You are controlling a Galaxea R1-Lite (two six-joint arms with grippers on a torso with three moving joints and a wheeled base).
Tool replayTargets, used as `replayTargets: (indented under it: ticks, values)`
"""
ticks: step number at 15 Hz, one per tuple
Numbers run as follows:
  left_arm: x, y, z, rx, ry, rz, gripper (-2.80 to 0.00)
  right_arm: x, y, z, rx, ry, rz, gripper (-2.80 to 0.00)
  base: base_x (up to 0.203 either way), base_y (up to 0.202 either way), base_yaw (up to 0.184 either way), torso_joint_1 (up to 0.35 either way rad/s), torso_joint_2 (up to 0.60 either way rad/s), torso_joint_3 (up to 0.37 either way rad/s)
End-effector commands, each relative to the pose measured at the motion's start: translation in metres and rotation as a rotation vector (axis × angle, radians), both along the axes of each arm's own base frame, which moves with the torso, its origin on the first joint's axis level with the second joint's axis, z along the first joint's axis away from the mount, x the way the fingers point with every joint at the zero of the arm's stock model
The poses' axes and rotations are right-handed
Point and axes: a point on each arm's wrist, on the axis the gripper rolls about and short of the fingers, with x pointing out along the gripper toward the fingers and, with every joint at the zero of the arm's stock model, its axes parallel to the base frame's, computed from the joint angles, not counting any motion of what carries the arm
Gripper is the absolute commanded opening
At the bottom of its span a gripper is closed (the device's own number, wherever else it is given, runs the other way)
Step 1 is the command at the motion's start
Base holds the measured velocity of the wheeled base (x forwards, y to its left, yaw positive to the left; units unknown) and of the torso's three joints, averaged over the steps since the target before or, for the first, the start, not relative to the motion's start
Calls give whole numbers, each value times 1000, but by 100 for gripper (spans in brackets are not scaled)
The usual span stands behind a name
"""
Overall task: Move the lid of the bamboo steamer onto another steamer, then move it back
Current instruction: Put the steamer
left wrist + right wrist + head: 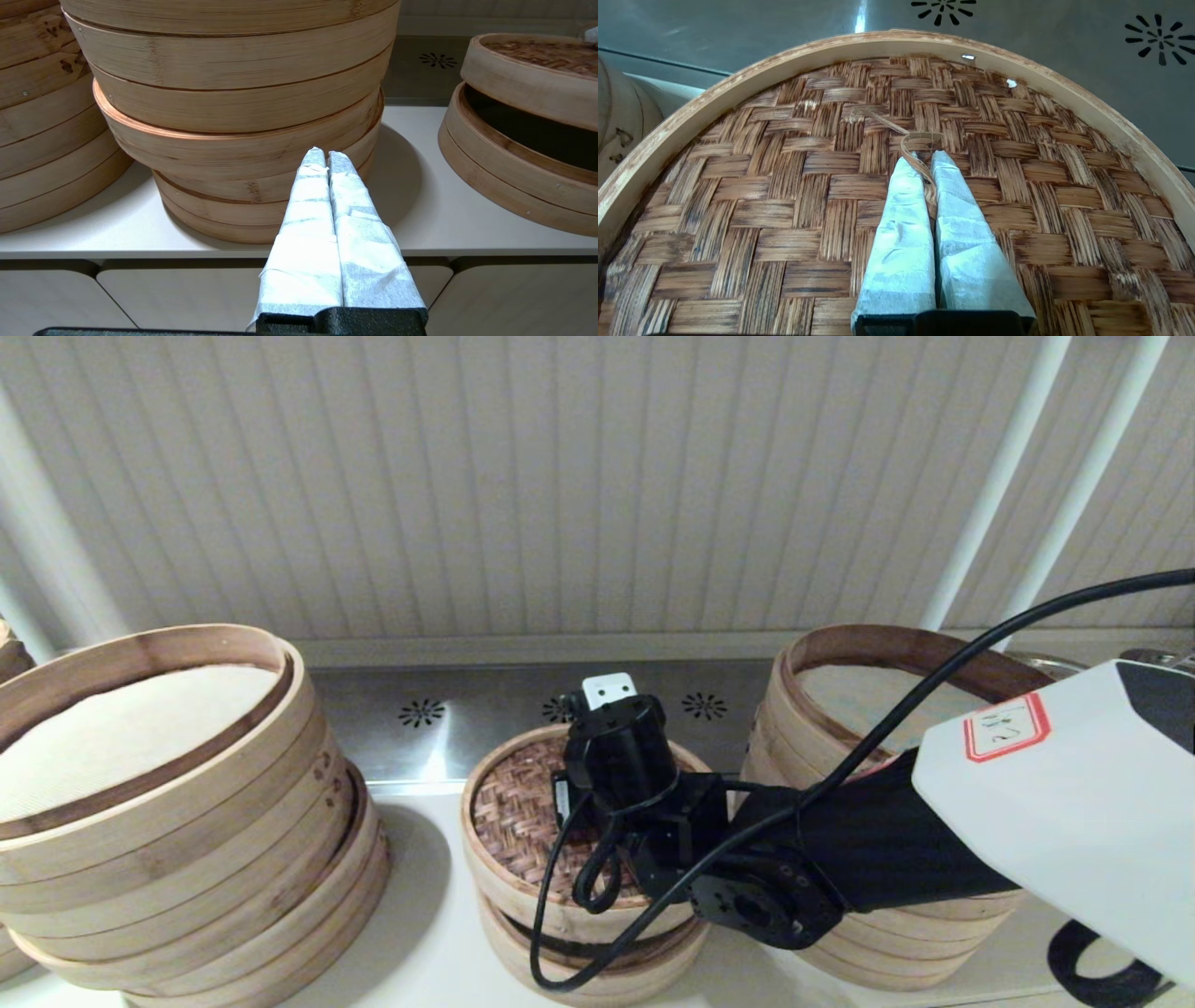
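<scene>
The bamboo steamer lid [512,812], with its dark woven top and pale rim, hangs tilted just above a short round steamer basket [597,966] at the middle of the counter. In the left wrist view a dark gap shows between the lid [528,79] and the basket [509,182]; the basket's liner is hidden. My right gripper [924,161] is over the lid's centre, shut on the twine loop [920,138]. In the head view the black wrist hides its fingers. My left gripper [325,156] is shut and empty, held in front of the counter edge before the left stack.
A wide leaning stack of baskets [168,803] stands on the left, with another stack [42,116] beyond it. A tall stack [840,709] stands on the right, close behind my right arm. A steel vented panel [448,709] backs the pale counter [420,915].
</scene>
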Motion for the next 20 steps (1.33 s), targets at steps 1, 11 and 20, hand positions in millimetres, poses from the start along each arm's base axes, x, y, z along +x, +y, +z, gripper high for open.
replayTargets:
  ticks: [1, 11, 20]
  values:
    - [0, 0, 0, 0, -1, 1, -280, 1, 0, -5, -8, 7, -6, -280, 0, 0, 0, 0, 0, 0]
    - [0, 0, 0, 0, -1, 1, -280, 2, 3, -27, -17, 6, -3, -280, 0, 0, 0, 0, 0, 0]
    - [0, 0, 0, 0, -1, 1, -280, -6, 3, -34, -35, 15, 9, -280, 0, 0, 0, 0, 0, 0]
